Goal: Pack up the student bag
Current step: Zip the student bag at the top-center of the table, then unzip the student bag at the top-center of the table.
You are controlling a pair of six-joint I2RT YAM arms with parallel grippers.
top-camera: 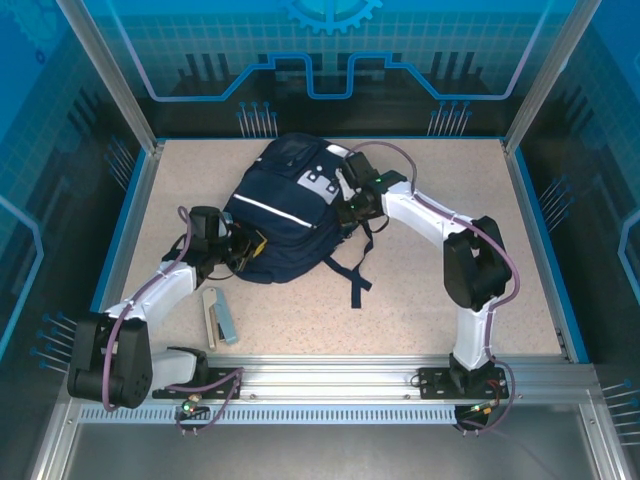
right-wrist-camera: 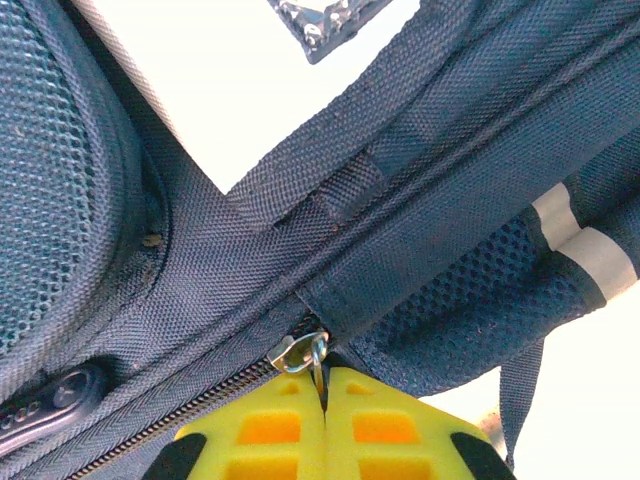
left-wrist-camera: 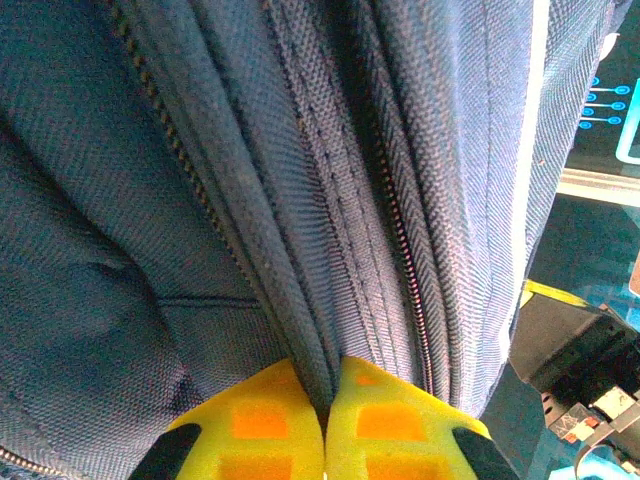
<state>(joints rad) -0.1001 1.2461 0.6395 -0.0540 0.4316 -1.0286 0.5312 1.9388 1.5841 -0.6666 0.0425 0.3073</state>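
Working a zipper on the student bag point(top-camera: 285, 215), which lies flat mid-table point(top-camera: 440, 310), the right end effector point(right-wrist-camera: 325, 405) is clamped on the metal zipper pull point(right-wrist-camera: 305, 352) while the left end effector point(left-wrist-camera: 326, 405) pinches a fold of the bag's fabric. The next move likely calls for a steady draw along the zipper line, with the left holding the cloth taut. The bag is dark navy weave with white reflective stripes, mesh padding and loose straps.

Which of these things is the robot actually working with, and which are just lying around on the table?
In the job: student bag; its zipper pull, pinched by the right gripper; left gripper, pinching bag fabric.
Lying untouched: pale flat strip and small blue-grey item beside it, perhaps to pack later.
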